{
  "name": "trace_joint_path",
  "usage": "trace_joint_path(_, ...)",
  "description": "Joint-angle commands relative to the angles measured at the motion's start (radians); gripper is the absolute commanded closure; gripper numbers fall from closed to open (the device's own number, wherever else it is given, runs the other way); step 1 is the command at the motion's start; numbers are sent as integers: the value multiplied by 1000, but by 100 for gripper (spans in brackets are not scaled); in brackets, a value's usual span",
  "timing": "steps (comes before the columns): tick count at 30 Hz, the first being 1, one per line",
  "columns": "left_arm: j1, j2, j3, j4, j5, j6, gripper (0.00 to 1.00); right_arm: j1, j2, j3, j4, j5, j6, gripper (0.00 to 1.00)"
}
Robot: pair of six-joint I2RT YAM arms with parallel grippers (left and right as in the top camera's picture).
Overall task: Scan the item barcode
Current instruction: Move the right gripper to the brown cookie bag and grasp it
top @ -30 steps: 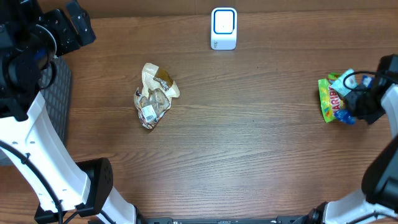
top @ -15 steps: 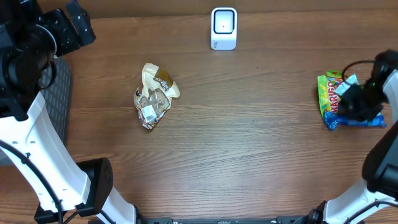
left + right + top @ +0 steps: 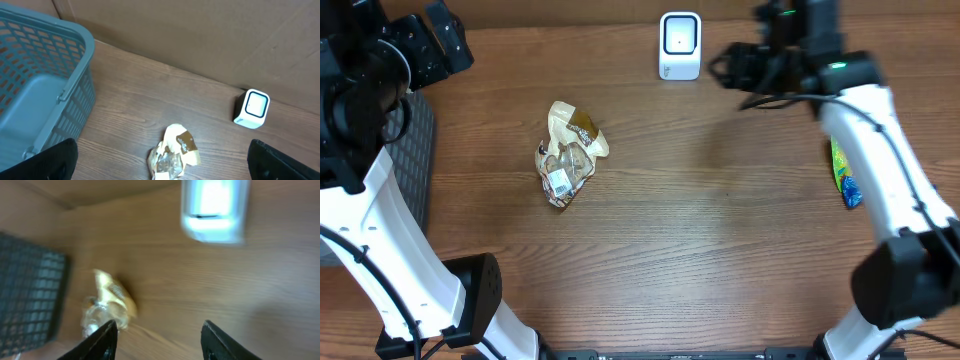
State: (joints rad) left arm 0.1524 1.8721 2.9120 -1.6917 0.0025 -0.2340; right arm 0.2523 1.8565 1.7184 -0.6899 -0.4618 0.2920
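Since the earlier frames the right arm has swung away from the right edge of the worktop (image 3: 720, 250), where its pincer was closed on the gummy bag (image 3: 839, 165), and now reaches across the far side, with the right pincer (image 3: 735, 68) just beside the scanner (image 3: 680, 45). The gummy bag lies on the worktop at the right edge, partly hidden under the arm's white link and well apart from the scanner. In the right wrist view, blurred as it is, the fingers stand apart with nothing between them, so we read this pincer as open and empty. It faces the scanner's lit window and, further off, the crumpled packet (image 3: 566, 155). That packet has not shifted: it sits left of centre with a small white label showing at its lower end, apart from both arms. The left pincer (image 3: 161, 145) hangs high at the left with its jaws spread wide and holds nothing, looking down on the basket (image 3: 82, 95), the packet and the scanner. Nothing is in front of the scanner now, and the pictures do not show whether the gummy bag's barcode was read. As we judge it, the bag is finished with and the crumpled packet is left: it must be picked up, carried to the scanner and turned so its label faces the window.
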Motion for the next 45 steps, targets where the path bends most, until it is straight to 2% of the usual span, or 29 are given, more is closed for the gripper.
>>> trace_joint_path(1,4,6,3,2,-13,-6,0,137,103,-10,134,-11,81,46)
trace_joint_path(7,4,5,3,2,-13,-6,0,271,282,-10,304,23,144,46)
trace_joint_path(13,4,5,3,2,-13,-6,0,361,402,-10,471,28,142,44)
trace_joint_path(18,4,5,3,2,-13,-6,0,379,428,-10,616,47,25,38)
trace_joint_path(21,4,6,3,2,-13,-6,0,379,435,-10,623,60,-55,34)
trace_joint_path(27,4,6,3,2,-13,-6,0,401,489,-10,583,61,-100,35)
trace_joint_path(33,4,5,3,2,-13,-6,0,403,527,-10,552,77,-79,51)
trace_joint_path(35,4,5,3,2,-13,-6,0,403,527,-10,530,79,-79,67)
trace_joint_path(36,4,5,3,2,-13,-6,0,403,525,-7,513,69,-51,87)
trace_joint_path(38,4,5,3,2,-13,-6,0,396,517,0,484,26,-26,96)
trace_joint_path(42,4,5,3,2,-13,-6,0,347,458,31,317,-26,53,96)
trace_joint_path(45,4,5,3,2,-13,-6,0,276,370,37,85,6,146,96)
